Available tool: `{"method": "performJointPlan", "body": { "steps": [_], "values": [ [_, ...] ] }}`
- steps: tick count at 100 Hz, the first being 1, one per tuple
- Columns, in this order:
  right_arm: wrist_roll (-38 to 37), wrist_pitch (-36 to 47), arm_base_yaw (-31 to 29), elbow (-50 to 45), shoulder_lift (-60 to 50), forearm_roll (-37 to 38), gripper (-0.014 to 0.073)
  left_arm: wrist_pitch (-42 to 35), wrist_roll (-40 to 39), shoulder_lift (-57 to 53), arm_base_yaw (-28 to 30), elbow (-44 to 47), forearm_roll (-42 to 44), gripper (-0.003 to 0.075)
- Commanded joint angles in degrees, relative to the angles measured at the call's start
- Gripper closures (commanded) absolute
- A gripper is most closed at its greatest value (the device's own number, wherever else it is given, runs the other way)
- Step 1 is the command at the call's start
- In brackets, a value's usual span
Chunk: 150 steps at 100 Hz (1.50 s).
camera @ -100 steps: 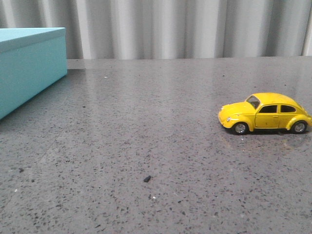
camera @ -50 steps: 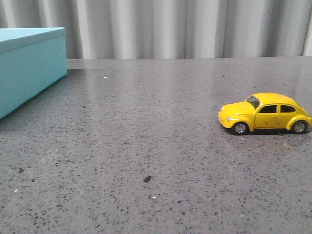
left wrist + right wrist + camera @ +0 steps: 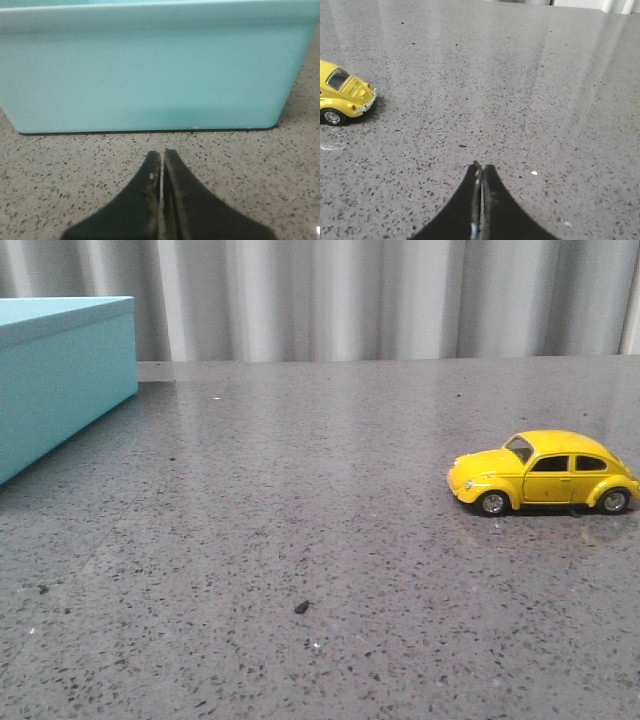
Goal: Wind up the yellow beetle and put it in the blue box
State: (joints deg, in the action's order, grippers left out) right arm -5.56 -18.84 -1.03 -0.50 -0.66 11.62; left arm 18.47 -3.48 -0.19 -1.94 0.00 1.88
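Note:
The yellow beetle (image 3: 545, 473) stands on its wheels at the right of the grey table, nose to the left. Its rear shows in the right wrist view (image 3: 342, 93). The blue box (image 3: 55, 375) with no lid on stands at the far left, and its side fills the left wrist view (image 3: 150, 70). My left gripper (image 3: 161, 154) is shut and empty, low over the table just short of the box's side. My right gripper (image 3: 480, 167) is shut and empty, over bare table some way from the car's rear. Neither gripper shows in the front view.
A speckled grey stone table (image 3: 300, 490) runs back to a pleated grey curtain (image 3: 380, 300). A small dark crumb (image 3: 301, 607) lies near the front middle. A white fleck (image 3: 534, 173) lies beside my right fingers.

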Motion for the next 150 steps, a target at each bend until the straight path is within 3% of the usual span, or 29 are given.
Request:
{"method": "performJointPlan", "body": {
  "steps": [1,42,62,77,91,135,150],
  "values": [
    [0.11,0.65,-0.40,-1.25,-0.99,0.14,0.0655,-5.13,-0.46,-1.89,-0.09,1.44,-0.16,0.0741],
    [0.11,1.45,-0.40,-1.25,-0.99,0.14,0.0655,-10.66,-0.46,-1.89,-0.09,1.44,-0.24,0.0741],
    [0.11,7.72,-0.40,-1.25,-0.99,0.14,0.0655,-12.58,-0.46,-1.89,-0.09,1.44,-0.38,0.0741],
    [0.11,11.19,-0.40,-1.25,-0.99,-0.67,0.0655,-15.54,-1.35,-1.79,-0.09,1.44,-10.24,0.0741],
    [0.11,13.47,-0.40,-1.25,-0.99,-7.98,0.0655,-15.05,-1.35,-1.79,-0.09,1.44,-9.73,0.0741],
    [0.11,14.81,-0.40,-1.25,-0.99,-7.85,0.0655,-15.25,-1.35,-1.79,-0.09,1.44,-6.22,0.0741],
    [0.11,14.69,-0.40,-1.25,-0.99,-7.85,0.0655,-19.86,-1.62,-1.79,-0.09,0.95,-8.29,0.0741]
  ]
}}
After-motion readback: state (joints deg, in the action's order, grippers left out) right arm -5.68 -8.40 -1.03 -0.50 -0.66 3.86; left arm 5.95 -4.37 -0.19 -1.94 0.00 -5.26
